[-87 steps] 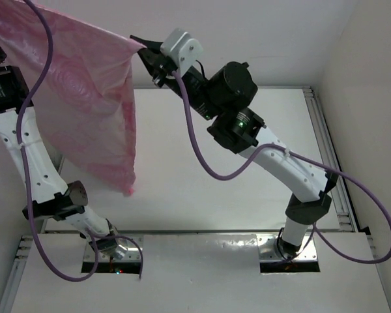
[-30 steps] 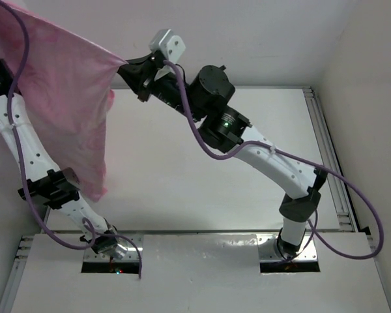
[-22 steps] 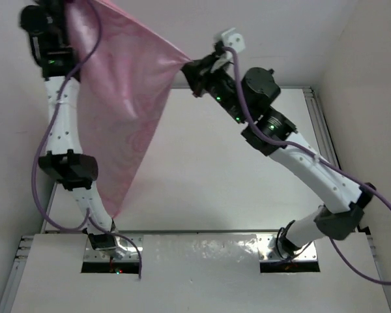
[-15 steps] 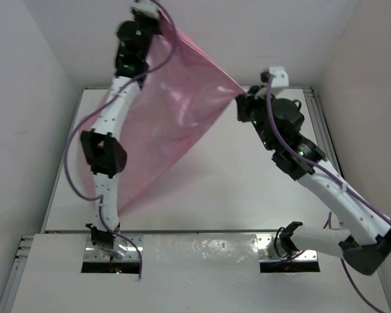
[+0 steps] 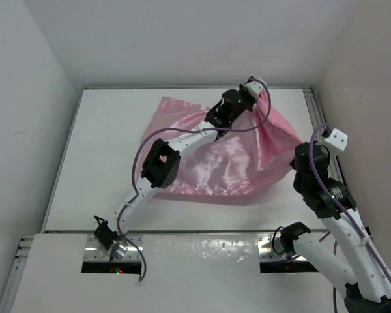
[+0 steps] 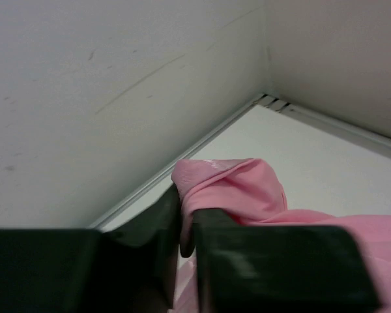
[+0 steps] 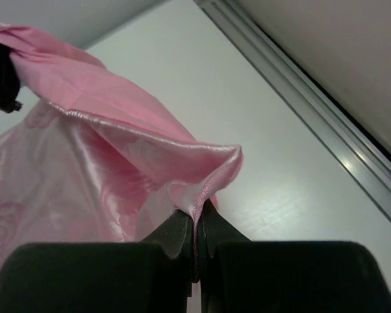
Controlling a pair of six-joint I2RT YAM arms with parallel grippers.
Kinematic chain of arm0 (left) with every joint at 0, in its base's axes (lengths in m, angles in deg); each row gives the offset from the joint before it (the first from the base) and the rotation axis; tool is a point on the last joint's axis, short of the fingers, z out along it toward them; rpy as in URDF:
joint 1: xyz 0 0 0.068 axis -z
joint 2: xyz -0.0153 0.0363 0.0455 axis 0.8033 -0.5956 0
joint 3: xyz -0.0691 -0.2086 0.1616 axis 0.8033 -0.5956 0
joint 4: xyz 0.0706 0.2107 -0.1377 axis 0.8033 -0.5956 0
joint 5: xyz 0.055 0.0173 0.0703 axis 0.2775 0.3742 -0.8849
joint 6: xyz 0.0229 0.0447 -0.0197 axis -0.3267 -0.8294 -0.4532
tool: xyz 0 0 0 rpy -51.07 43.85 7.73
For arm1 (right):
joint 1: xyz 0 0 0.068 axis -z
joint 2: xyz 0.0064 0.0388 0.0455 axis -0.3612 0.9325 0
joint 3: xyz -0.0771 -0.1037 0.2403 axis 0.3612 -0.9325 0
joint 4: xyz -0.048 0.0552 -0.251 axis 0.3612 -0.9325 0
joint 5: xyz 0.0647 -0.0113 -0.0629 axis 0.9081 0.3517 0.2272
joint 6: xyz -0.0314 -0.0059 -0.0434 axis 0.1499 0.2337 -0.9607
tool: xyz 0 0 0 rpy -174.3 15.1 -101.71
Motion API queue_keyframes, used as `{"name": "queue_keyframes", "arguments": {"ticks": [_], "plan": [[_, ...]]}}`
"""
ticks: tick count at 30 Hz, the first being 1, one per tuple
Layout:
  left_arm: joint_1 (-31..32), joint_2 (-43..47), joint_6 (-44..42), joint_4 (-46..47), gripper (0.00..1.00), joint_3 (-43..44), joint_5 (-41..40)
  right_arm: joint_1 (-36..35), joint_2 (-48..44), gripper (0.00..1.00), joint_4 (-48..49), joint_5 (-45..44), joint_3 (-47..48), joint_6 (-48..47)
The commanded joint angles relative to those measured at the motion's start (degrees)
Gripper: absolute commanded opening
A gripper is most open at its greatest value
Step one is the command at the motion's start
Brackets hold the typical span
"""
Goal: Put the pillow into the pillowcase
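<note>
Left gripper (image 6: 186,225) and right gripper (image 7: 197,228) each clamp a fold of the pillowcase (image 5: 228,171) edge. That seemingly keeps the edge raised while they lay the pillowcase out.

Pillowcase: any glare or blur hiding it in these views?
Top external: white sheen streaks on the pillowcase, edges sharp. Left wrist: left tool dark and soft-focus, pinched fold clear. Right wrist: right tool black, featureless; satin nearest the lens slightly blurred.

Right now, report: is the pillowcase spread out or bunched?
The pillowcase is mostly spread on the table; its right side is rumpled, pinched up by the left gripper and the right gripper.
</note>
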Motion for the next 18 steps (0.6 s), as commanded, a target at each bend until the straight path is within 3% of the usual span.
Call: {"name": "queue_keyframes", "arguments": {"ticks": [1,2,3,4,5,7,11,14,17,18], "plan": [[1.81,2.22,1.94,10.0,0.17,0.72,-1.83,2.58,-1.68,0.0,-8.15,-5.56,-1.87,8.69],[2.16,2.22,3.16,9.65,0.32,0.98,-1.31,3.12,-1.95,0.02,-9.65,-8.36,-2.14,10.09],[2.51,2.31,5.09,9.12,0.74,1.24,-0.87,3.56,-1.95,0.14,-10.8,-9.78,-2.41,12.54],[2.69,2.57,5.89,7.46,0.97,1.77,-0.77,3.91,-1.87,0.61,-12.29,-10.93,-3.02,13.17],[2.69,2.58,6.6,6.4,1.0,3.25,-1.12,4.52,-1.52,0.78,-12.48,-12.16,-3.11,13.35],[2.69,3.36,7.48,3.25,1.0,4.67,-1.56,5.84,-0.73,0.99,-12.66,-12.52,-2.15,14.32],[1.64,7.22,6.78,-2.39,1.0,6.17,-1.83,7.78,3.39,0.99,-7.76,-10.24,1.54,11.17],[-0.98,13.1,6.16,-8.44,1.0,5.11,-0.69,8.83,6.9,0.99,-0.8,-5.06,4.35,3.18],[-3.97,15.93,7.3,-12.24,1.0,5.11,9.74,10.59,9.73,0.99,3.41,-0.59,7.26,-0.25],[-4.25,16.98,7.22,-12.5,1.0,5.55,11.77,11.81,11.22,0.99,8.82,6.31,7.0,-4.7]]}}
